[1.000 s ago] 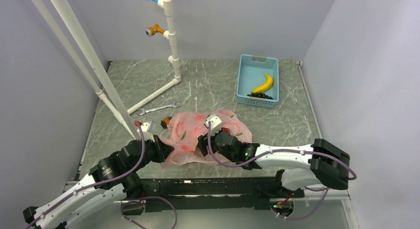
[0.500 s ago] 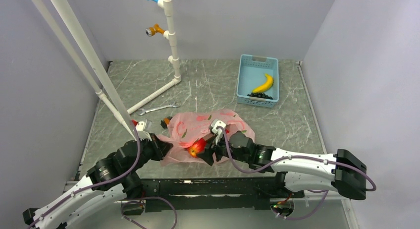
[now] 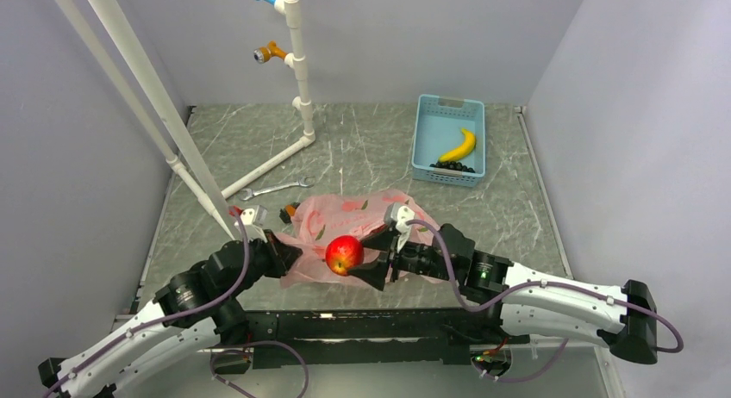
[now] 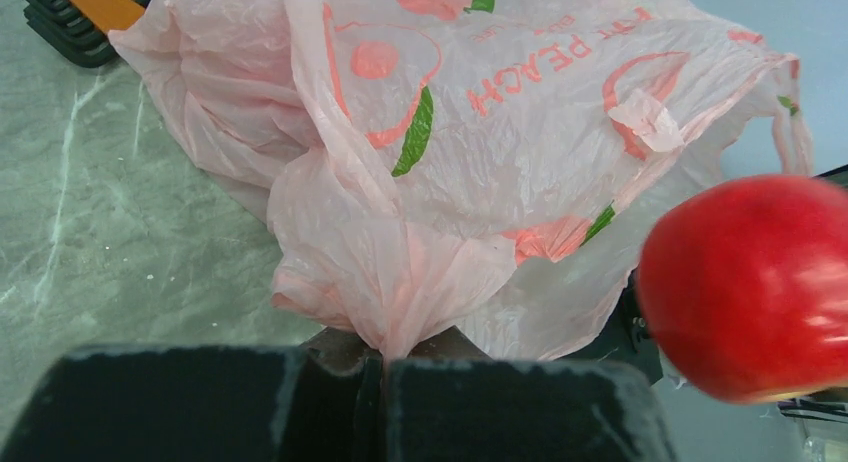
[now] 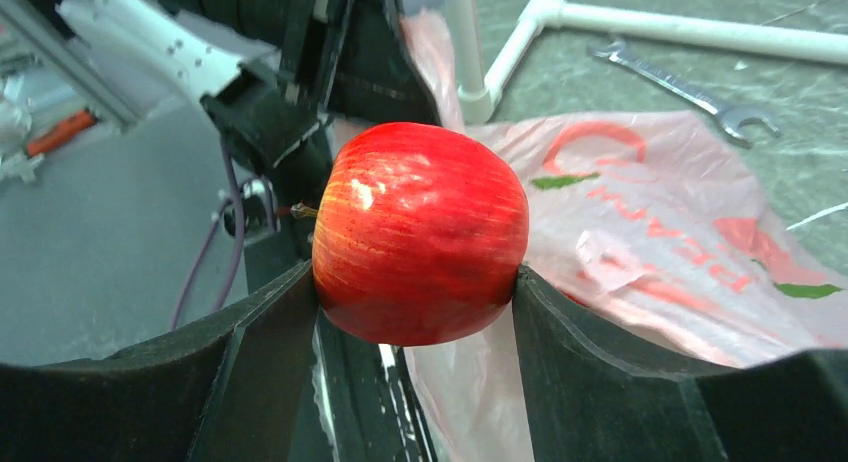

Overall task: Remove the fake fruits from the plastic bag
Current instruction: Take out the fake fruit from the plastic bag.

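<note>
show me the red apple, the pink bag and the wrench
red apple (image 5: 420, 232): right wrist view, front skin
pink bag (image 4: 500, 152): left wrist view, printed panel
wrench (image 3: 275, 189): top external view, mid handle

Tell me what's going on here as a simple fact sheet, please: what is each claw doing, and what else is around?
Right gripper: shut on a red apple, held outside the bag
Left gripper: shut on a pinched fold of the pink plastic bag
Bag: lying crumpled on the table; what is inside cannot be seen
Blue basket: far right of the table, holds a banana
Wrench: flat on the table beyond the bag
</note>
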{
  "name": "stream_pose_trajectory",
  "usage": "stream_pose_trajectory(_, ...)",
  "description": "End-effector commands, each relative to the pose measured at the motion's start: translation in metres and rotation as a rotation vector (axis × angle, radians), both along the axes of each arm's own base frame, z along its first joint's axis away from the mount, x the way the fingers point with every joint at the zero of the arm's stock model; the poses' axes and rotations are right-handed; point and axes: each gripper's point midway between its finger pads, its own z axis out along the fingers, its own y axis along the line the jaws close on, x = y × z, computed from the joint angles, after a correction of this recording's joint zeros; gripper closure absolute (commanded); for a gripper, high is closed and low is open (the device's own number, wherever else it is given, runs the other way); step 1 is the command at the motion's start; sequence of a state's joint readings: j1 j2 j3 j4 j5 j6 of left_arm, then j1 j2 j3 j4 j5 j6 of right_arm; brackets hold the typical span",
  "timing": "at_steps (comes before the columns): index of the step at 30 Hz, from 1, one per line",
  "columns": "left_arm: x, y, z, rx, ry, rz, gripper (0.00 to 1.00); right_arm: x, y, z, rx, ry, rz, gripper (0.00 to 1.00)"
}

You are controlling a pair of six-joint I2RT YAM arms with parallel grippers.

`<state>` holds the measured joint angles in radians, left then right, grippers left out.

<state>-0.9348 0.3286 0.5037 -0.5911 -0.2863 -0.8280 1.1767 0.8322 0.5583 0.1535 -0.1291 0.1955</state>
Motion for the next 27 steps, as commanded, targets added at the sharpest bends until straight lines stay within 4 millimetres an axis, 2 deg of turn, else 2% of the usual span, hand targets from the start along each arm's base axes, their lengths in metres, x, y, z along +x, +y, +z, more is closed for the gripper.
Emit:
stream_pose_trajectory(1, 0.005, -0.006, 0.013, -0.014, -0.012, 0.000, 1.00, 0.023, -0.001, 0.033, 0.128, 0.024, -0.145, 1.00)
stream_pose_trajectory(6, 0.005, -0.008, 0.017, -0.017, -0.017, -0.007, 1.00, 0.063, -0.020, 0.039, 0.158, 0.074, -0.421, 1.00)
stream_pose_trajectory(9, 0.005, -0.008, 0.015, -0.019, -0.011, -0.005, 1.00, 0.099, -0.055, 0.044, 0.179, 0.115, -0.722, 1.00)
stream_pose_trajectory(11, 0.004, -0.010, 0.014, -0.028, -0.008, -0.009, 1.00, 0.114, -0.076, 0.047, 0.190, 0.101, -0.863, 1.00)
stream_pose_trajectory(19, 0.007, -0.009, 0.021, -0.008, -0.019, -0.006, 1.00, 0.147, -0.123, 0.059, 0.179, -0.002, -1.078, 1.00)
stream_pose_trajectory(22, 0.008, -0.006, 0.020, 0.021, -0.009, 0.004, 1.00, 0.170, -0.136, 0.054, 0.135, 0.029, -1.149, 1.00)
stream_pose_trajectory(27, 0.006, -0.005, 0.018, 0.021, 0.000, 0.007, 1.00, 0.210, -0.160, 0.036, 0.020, 0.077, -1.335, 1.00)
